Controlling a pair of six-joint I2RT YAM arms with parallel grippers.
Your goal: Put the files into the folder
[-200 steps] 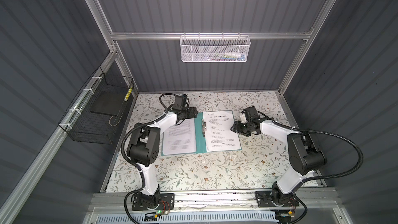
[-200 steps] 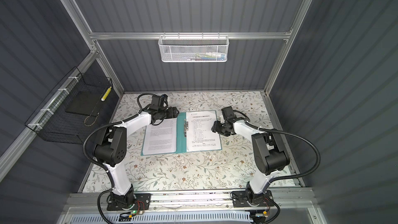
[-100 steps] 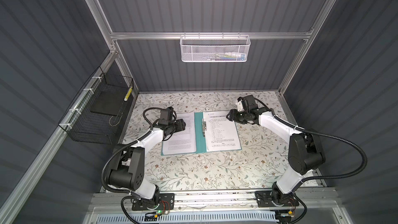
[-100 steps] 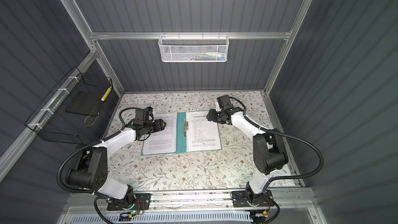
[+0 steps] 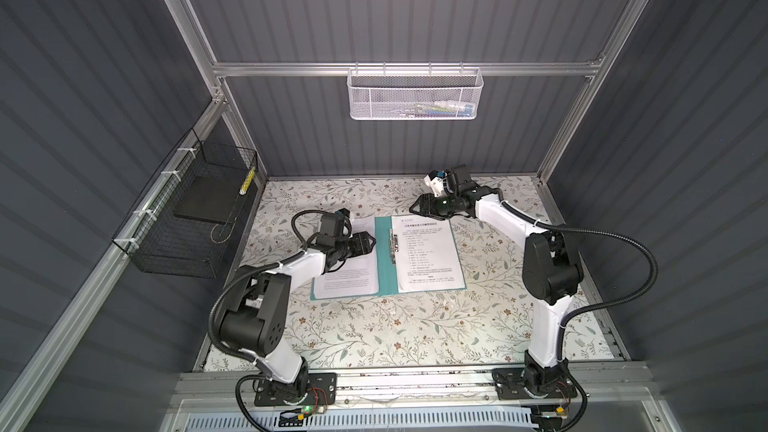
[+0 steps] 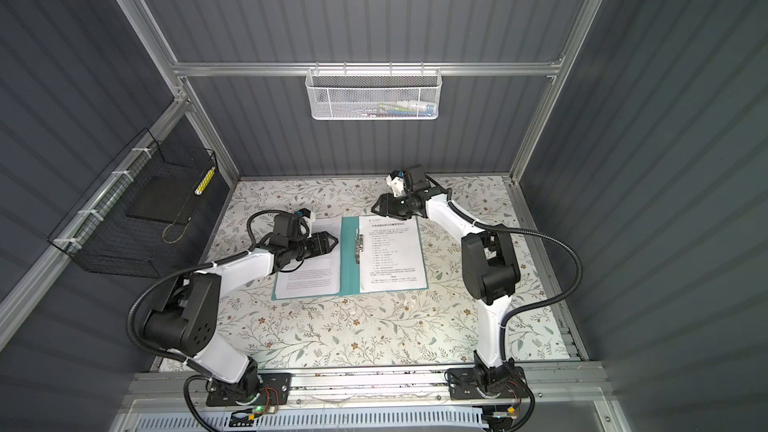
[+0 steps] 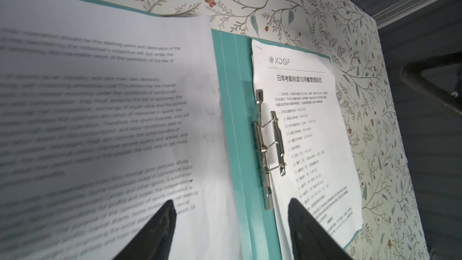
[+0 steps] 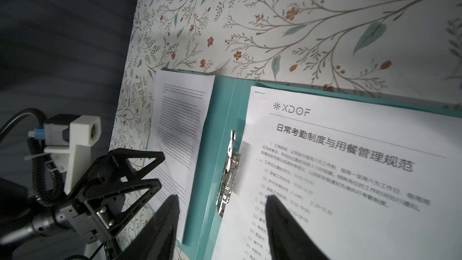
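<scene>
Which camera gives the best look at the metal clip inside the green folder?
The left wrist view: the metal clip lies sharp and whole along the spine of the folder, its wire loops plain. The right wrist view shows the clip foreshortened. In both top views it is only a thin sliver.

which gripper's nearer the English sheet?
Left. The left gripper hangs over the English sheet; the right gripper is by the folder's far edge, on the other cover's side.
</scene>
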